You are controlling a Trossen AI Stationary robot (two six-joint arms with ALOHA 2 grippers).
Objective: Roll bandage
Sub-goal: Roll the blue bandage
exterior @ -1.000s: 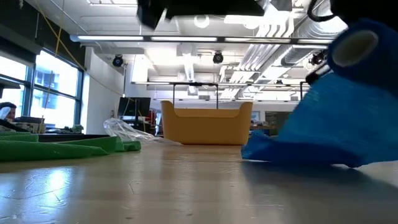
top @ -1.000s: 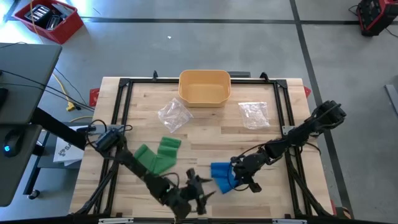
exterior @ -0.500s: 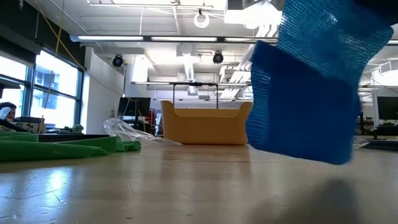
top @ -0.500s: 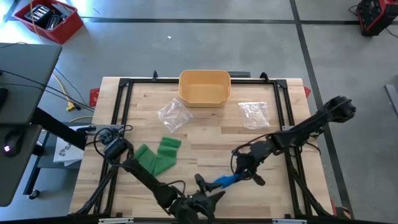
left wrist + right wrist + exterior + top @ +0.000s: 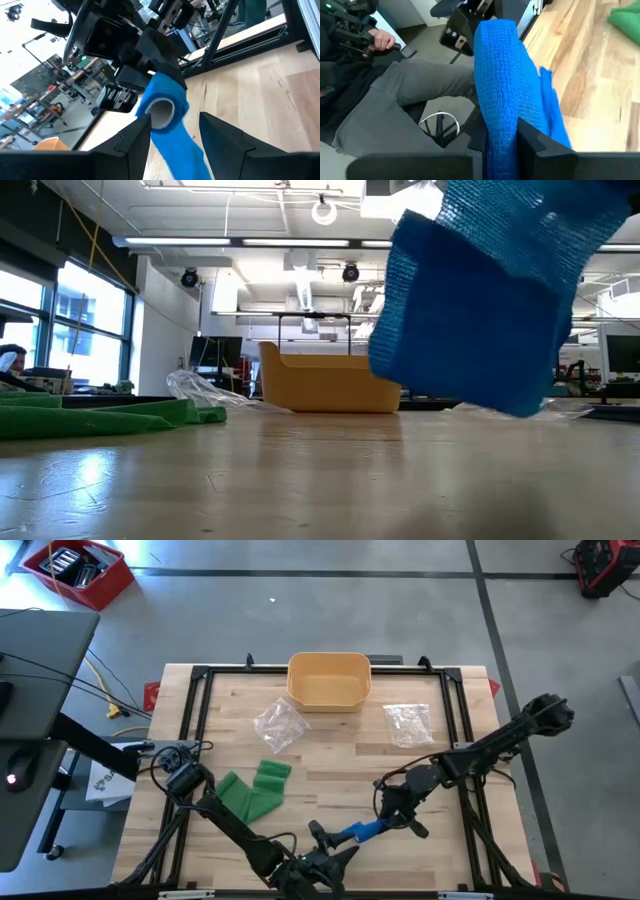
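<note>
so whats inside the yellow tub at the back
The yellow tub looks bare inside from above; nothing shows on its floor. The low view shows only its outer wall.

One blue bandage (image 5: 364, 831), one green bandage (image 5: 254, 790), two clear plastic bags (image 5: 279, 724), one yellow bin (image 5: 329, 680), two grippers (image 5: 330, 852).

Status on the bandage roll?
Right gripper shut on blue bandage, roll lifted off table. Left gripper open at the roll. Green bandage lies clear.
</note>
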